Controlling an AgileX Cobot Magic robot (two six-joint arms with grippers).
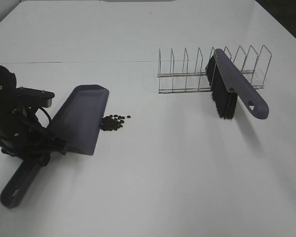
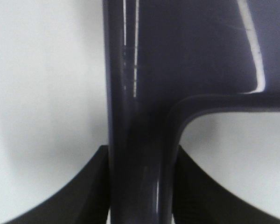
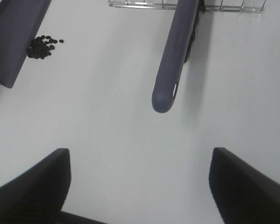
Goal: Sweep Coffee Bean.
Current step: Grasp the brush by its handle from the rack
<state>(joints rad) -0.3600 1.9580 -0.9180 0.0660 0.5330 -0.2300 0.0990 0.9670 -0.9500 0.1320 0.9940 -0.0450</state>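
Observation:
The coffee beans [image 1: 113, 122] lie in a small dark heap on the white table, right against the front lip of the grey-purple dustpan [image 1: 81, 118]. My left gripper [image 1: 45, 150] is shut on the dustpan's handle; in the left wrist view the handle [image 2: 135, 116] runs between the two black fingers [image 2: 84, 196]. The grey-purple brush [image 1: 237, 89] leans in a wire rack [image 1: 187, 74], bristles down. My right gripper [image 3: 140, 186] is open and empty, a little short of the brush handle's tip [image 3: 165, 95]. The right wrist view also shows the beans [image 3: 43, 45] and the dustpan [image 3: 11, 37].
The wire rack stands at the back right of the table with several empty slots. The table [image 1: 177, 173] is white, with a seam running across it behind the dustpan. The right arm is out of the exterior view.

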